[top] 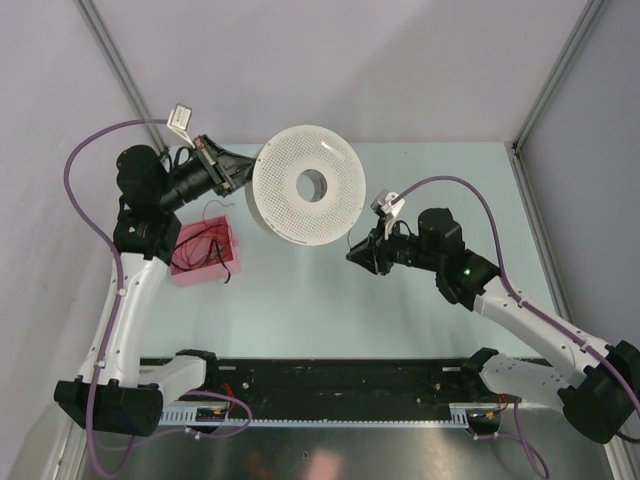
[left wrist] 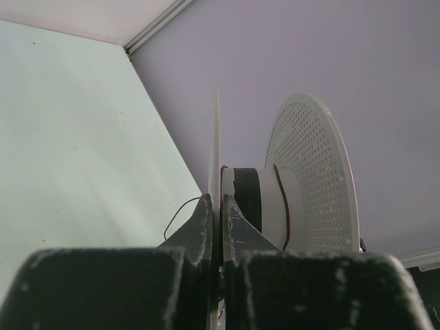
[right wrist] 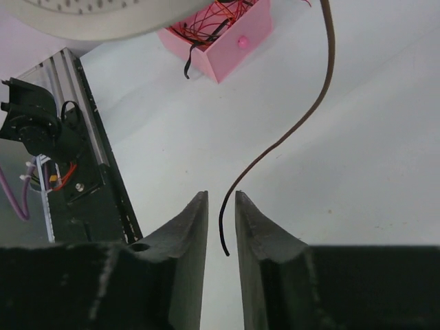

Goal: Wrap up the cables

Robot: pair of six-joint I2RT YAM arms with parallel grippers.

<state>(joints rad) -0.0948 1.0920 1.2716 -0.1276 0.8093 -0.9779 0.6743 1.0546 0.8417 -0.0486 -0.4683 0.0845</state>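
Top external view: left gripper (top: 242, 170) at 10 o'clock on the table (top: 300, 300), clamped onto the rim of the pale perforated spool (top: 290, 215) at 12 o'clock. Left wrist view agrees: both fingers (left wrist: 199, 227) pinch the thin near flange, and a dark red cable (left wrist: 283, 206) runs round the hub. Right gripper (top: 356, 256) sits at 4 o'clock of the spool. Right wrist view: its jaws stand a narrow slot apart, with a dark cable end hanging in the slot, not pinched. More cables (top: 205, 245) lie tangled in the pink box (top: 185, 268) at 8 o'clock of the spool.
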